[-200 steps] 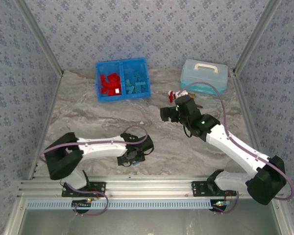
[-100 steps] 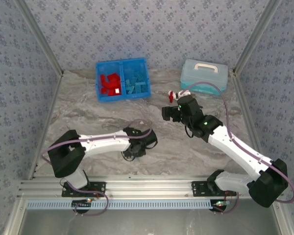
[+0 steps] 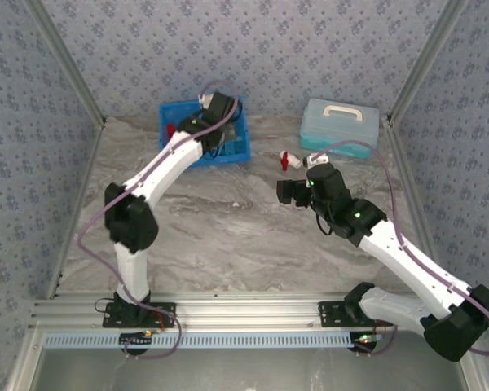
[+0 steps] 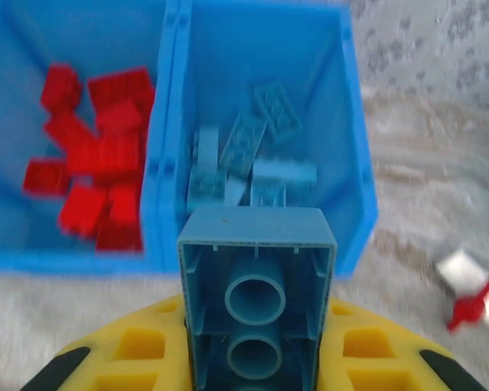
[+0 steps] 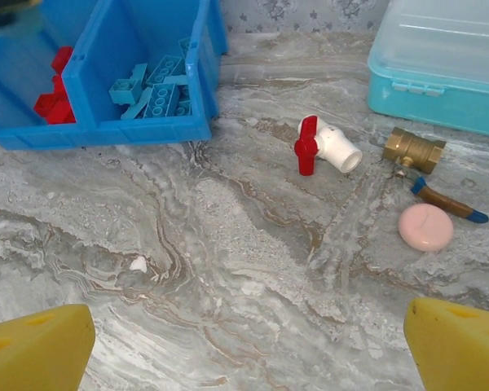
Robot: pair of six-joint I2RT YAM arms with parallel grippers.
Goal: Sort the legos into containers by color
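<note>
Up at the far edge of the surface [image 5: 228, 261], the left claw [image 4: 257, 354] is clamped shut on a single light blue brick [image 4: 257, 269]. Its yellow fingers [image 4: 134, 354] press the brick's two long sides, and the brick's hollow underside, with its round tubes, faces the wrist camera. Claw and brick hang above the bin [image 5: 106, 130], in line with its right compartment [image 4: 261, 49]; the brick touches nothing but the fingers.

The right claw [image 5: 244, 342] is spread as wide as it goes and holds nothing. It is poised over bare marble just right of the middle, well apart from the bin.

The bright blue bin sits against the far edge, left of the middle, split by a centre divider. Its left compartment [image 4: 81, 41] holds a jumble of red legos [image 4: 98, 163]. The right compartment holds the light blue legos [image 4: 253, 155], some lying flat and some tipped on edge (the wrist picture is too blurred to count them).

A red-and-white piece [image 5: 326, 147] lies on the surface between the bin and the teal case [image 5: 448, 65], which stands at the far-right corner. A brass fitting [image 5: 413, 149] and a pink ball [image 5: 425, 226] lie just to the right of that piece.
</note>
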